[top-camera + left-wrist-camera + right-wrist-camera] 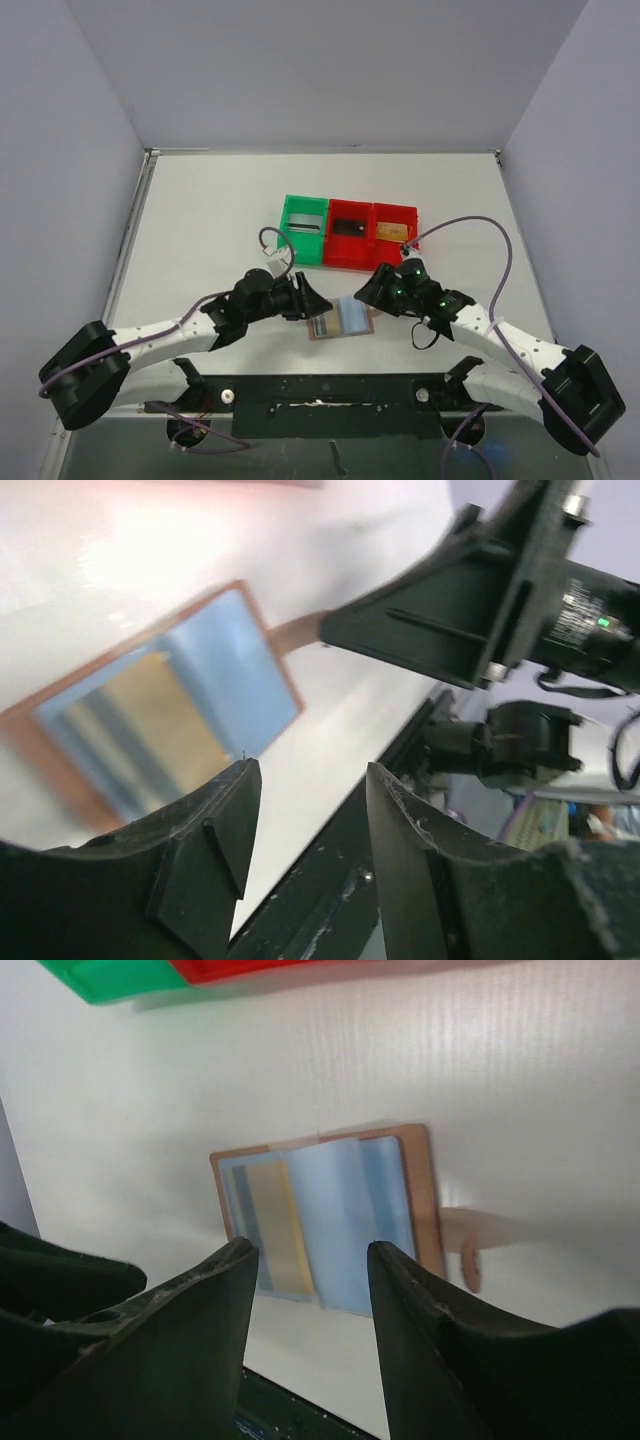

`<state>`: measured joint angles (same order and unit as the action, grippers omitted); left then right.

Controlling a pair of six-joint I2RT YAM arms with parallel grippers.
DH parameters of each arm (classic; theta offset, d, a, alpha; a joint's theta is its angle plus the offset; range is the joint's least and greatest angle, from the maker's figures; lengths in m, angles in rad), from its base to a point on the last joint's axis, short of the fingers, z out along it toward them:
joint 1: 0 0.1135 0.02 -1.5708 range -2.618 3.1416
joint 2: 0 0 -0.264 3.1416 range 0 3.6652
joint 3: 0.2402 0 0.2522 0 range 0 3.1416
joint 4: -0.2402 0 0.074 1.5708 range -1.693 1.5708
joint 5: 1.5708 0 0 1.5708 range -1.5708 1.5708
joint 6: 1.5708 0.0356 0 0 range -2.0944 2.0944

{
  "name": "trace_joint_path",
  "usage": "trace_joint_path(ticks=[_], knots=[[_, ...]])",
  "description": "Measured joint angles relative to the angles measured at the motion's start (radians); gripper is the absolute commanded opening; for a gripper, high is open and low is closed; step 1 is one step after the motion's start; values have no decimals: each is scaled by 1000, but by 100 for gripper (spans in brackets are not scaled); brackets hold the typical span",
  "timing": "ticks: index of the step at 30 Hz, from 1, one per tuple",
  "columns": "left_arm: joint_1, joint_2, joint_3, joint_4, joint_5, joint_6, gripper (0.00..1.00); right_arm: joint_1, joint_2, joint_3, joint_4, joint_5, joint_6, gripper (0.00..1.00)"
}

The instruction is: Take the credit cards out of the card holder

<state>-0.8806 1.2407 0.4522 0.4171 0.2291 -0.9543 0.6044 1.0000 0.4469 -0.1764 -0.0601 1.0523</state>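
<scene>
The card holder lies open on the white table between my two grippers, brown rim up, pale blue pockets showing. It also shows in the left wrist view and the right wrist view. A tan card sits in its left pocket, also seen from the left wrist. Its brown tab sticks out to the right. My left gripper is open and empty just left of the holder. My right gripper is open and empty just above its right side.
A green bin and two red bins stand in a row behind the holder; the red ones hold a dark card and a tan card. The black base rail runs along the near edge.
</scene>
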Motion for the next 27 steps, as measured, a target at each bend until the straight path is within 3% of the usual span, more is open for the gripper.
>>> trace_joint_path(ticks=[10,13,17,27], knots=[[40,-397,-173,-327,-261,-82,45,220,322,234,9,43,-38,49],[45,-467,-177,-380,-306,-101,45,266,414,308,-22,72,-53,57],[50,-505,-177,-425,-338,-114,45,314,502,395,-90,128,-73,64],[51,-496,-177,-455,-352,-119,45,368,624,513,-224,208,-115,66]])
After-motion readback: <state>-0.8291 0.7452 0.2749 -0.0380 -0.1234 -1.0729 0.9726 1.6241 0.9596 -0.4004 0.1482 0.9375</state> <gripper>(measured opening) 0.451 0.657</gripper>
